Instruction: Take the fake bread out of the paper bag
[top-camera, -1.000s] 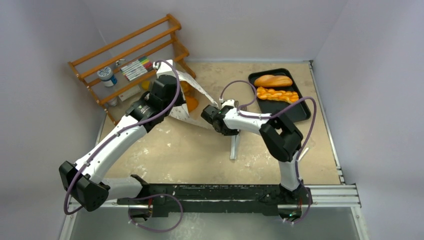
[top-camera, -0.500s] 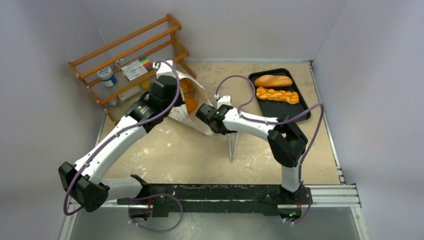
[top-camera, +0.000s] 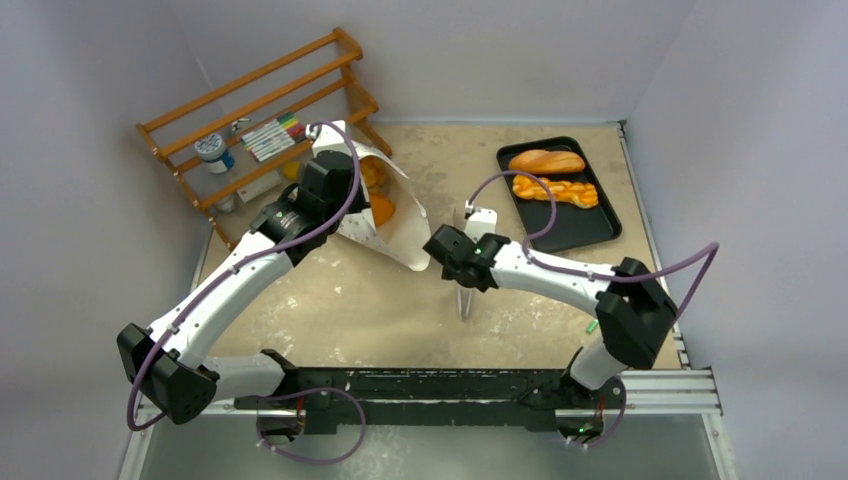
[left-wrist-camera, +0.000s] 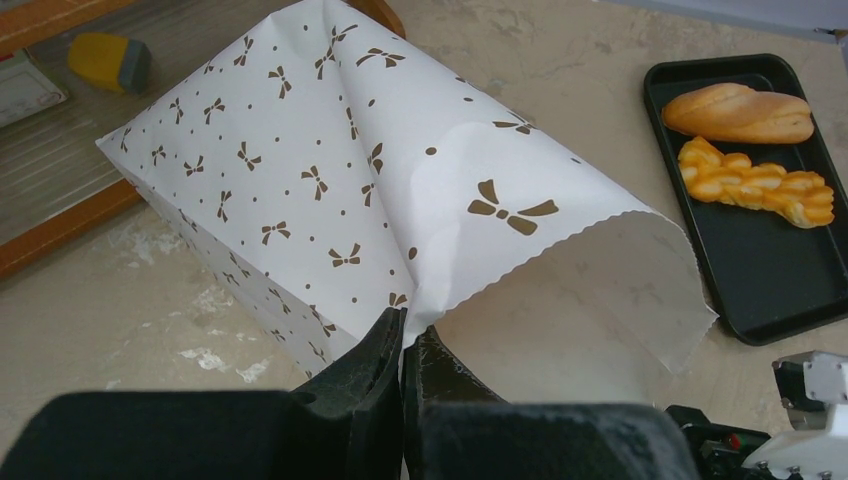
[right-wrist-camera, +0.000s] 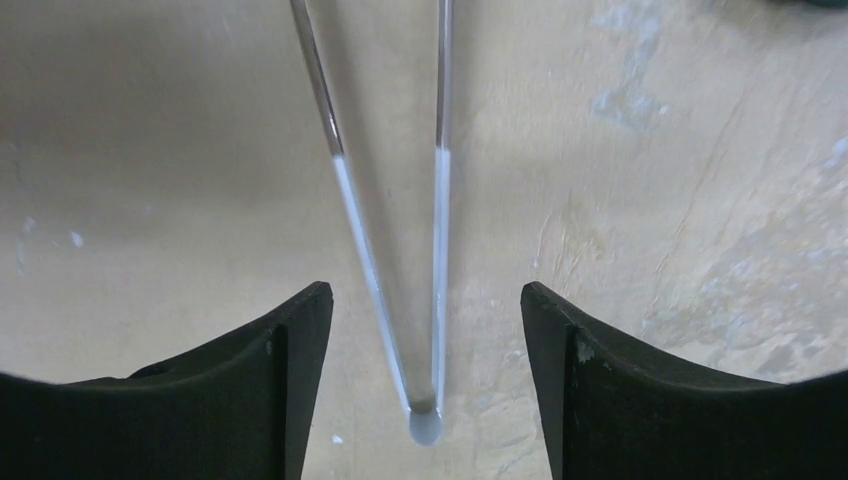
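In the left wrist view, we see the left gripper (left-wrist-camera: 403, 338) with its jaws clamped on an edge of the paper bag (left-wrist-camera: 330, 160). In the right wrist view, the right gripper (right-wrist-camera: 425, 300) has its jaws apart, facing a pair of metal tongs. From above, orange fake bread (top-camera: 381, 209) lies inside the bag, and the right gripper is just right of its mouth.

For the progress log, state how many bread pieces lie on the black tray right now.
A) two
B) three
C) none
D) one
A: the black tray holds a smooth loaf and a braided loaf side by side, and no other piece lies on it.
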